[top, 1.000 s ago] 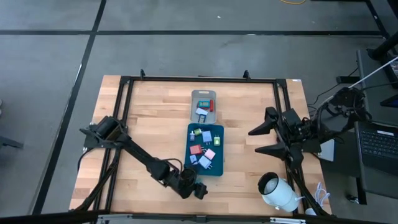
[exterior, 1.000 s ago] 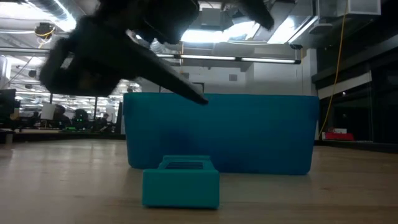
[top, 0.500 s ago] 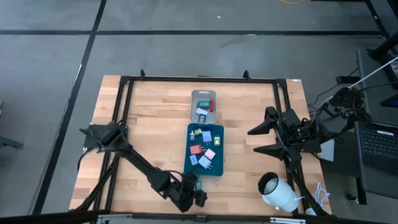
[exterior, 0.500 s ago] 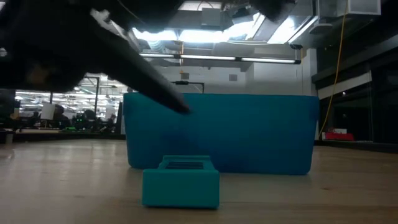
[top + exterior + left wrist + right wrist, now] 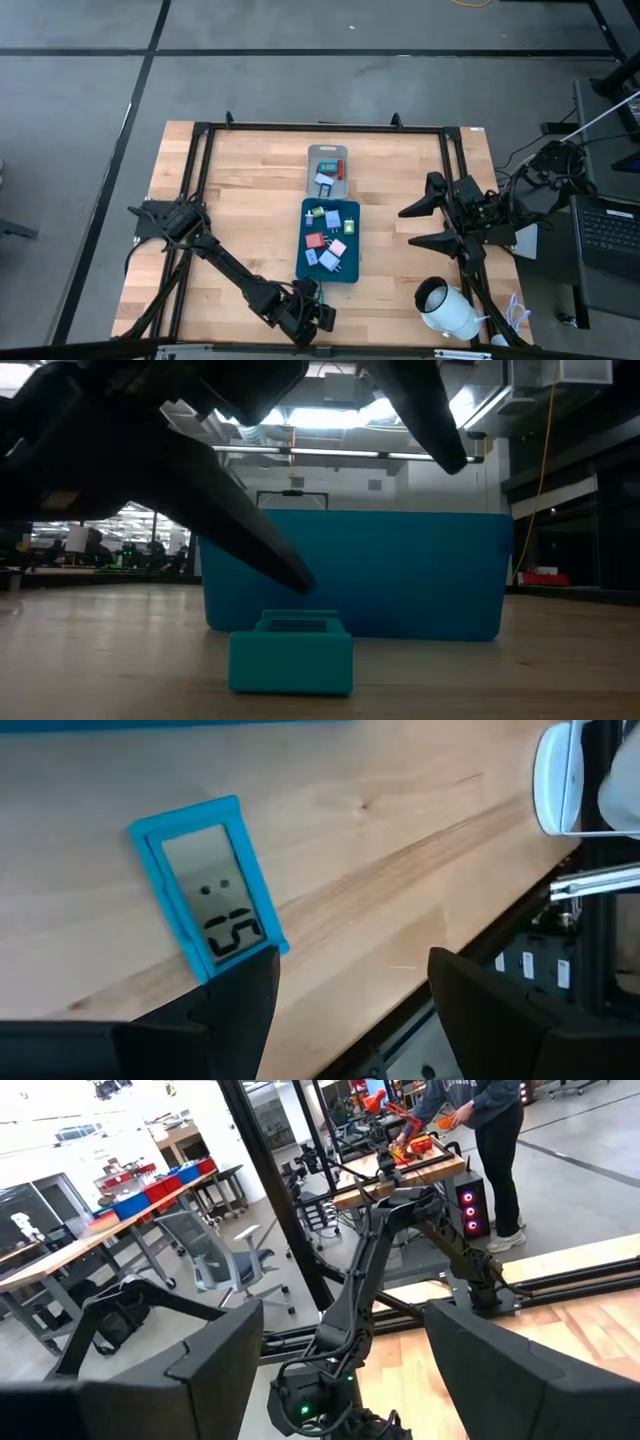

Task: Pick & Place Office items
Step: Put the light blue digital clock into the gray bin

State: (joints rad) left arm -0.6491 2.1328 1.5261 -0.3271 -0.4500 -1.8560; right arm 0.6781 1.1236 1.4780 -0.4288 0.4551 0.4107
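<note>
Left gripper (image 5: 322,318) low over the near edge of the wooden worktop (image 5: 250,200), jaws spread wide and holding nothing. In the left wrist view, a light blue flat item with a small grey display (image 5: 208,902) flat on the wood, just ahead of one finger (image 5: 240,995), not between the two. In the low view, a teal block (image 5: 291,651) on the wood just in front of the dark-teal tray (image 5: 350,570), under the dark fingers. More office items (image 5: 329,240) in red, pink, green and pale blue inside the dark-teal tray (image 5: 301,262); a few others in the small grey tray (image 5: 311,172) beyond it. Right gripper (image 5: 409,226) raised at the right side, jaws wide apart, empty. White cylinder (image 5: 447,309) near the right front corner.
</note>
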